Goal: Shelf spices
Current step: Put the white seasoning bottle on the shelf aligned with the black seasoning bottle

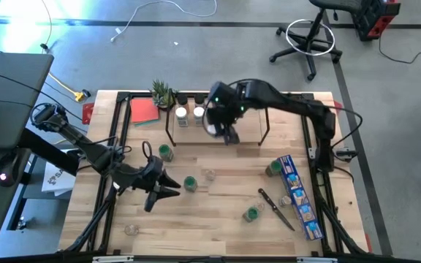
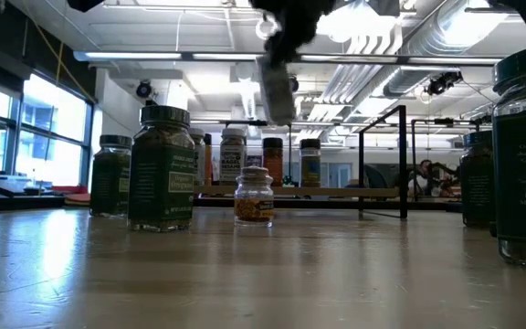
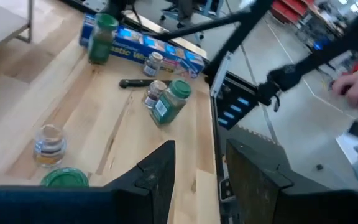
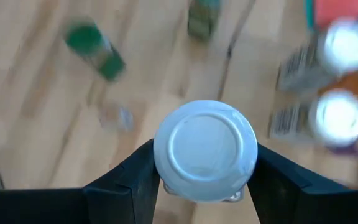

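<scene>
The light wood plank table point(image 1: 218, 219) has a thin black metal frame around its edge, and it sits on a grey hard floor with a white cable and a black rolling office chair point(image 1: 309, 36) off at about 1 o'clock. The low black-rod shelf with wood boards point(image 1: 218, 139) is at the table's 12 o'clock side, with two white-capped clear jars point(image 1: 189, 114) already standing on it next to a small spiky green plant point(image 1: 163, 93) and a flat red card point(image 1: 144, 111). The right gripper point(image 4: 205, 177) is clamped on a white-capped clear jar point(image 4: 205, 149), held above the shelf. The left gripper point(image 3: 199, 180) hangs over the table around 9 o'clock, fingers apart with nothing between them. Green-capped jars point(image 1: 189, 183) and a few clear-capped ones are scattered mid-table, and a long blue printed box point(image 1: 300, 197) and a black-handled utensil point(image 1: 276, 208) lie toward 4 o'clock. From table height, the room behind has big windows, white ceiling ducts and strip lights.
</scene>
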Robot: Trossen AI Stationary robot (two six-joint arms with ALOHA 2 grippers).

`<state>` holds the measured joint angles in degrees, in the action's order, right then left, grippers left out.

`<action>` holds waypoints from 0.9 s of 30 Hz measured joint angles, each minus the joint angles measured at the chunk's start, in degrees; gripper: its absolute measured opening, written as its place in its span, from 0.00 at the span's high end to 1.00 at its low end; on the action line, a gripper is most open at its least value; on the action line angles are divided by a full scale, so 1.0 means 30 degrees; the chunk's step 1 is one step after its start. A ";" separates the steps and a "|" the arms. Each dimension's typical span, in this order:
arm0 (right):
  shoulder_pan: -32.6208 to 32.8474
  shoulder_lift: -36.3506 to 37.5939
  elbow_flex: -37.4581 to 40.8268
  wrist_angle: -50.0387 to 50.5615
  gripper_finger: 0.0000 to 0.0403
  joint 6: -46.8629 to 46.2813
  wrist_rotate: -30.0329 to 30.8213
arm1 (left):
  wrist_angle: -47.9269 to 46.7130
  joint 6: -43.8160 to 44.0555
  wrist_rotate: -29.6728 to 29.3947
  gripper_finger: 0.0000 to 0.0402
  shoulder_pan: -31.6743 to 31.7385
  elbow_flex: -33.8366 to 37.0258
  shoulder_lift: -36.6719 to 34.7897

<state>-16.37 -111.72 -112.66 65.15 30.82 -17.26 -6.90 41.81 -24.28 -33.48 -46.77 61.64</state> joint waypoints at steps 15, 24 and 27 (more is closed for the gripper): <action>-0.3407 -0.0015 0.5383 -0.6833 0.53 0.2309 -0.3803 | -0.0785 0.2364 -0.1805 0.66 0.0913 0.0001 -0.0398; -0.4121 -0.0015 0.7061 -0.8161 0.53 0.2237 -0.4493 | -0.1751 0.3237 -0.1860 0.66 0.1628 0.0008 -0.0928; -0.4172 0.0029 0.7585 -0.9043 0.53 0.2228 -0.4694 | -0.1957 0.3319 -0.1914 0.66 0.1930 0.0008 -0.1169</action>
<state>-28.88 -111.63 -89.90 38.02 37.51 -31.34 -12.77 51.77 -30.02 -27.69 -46.74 58.13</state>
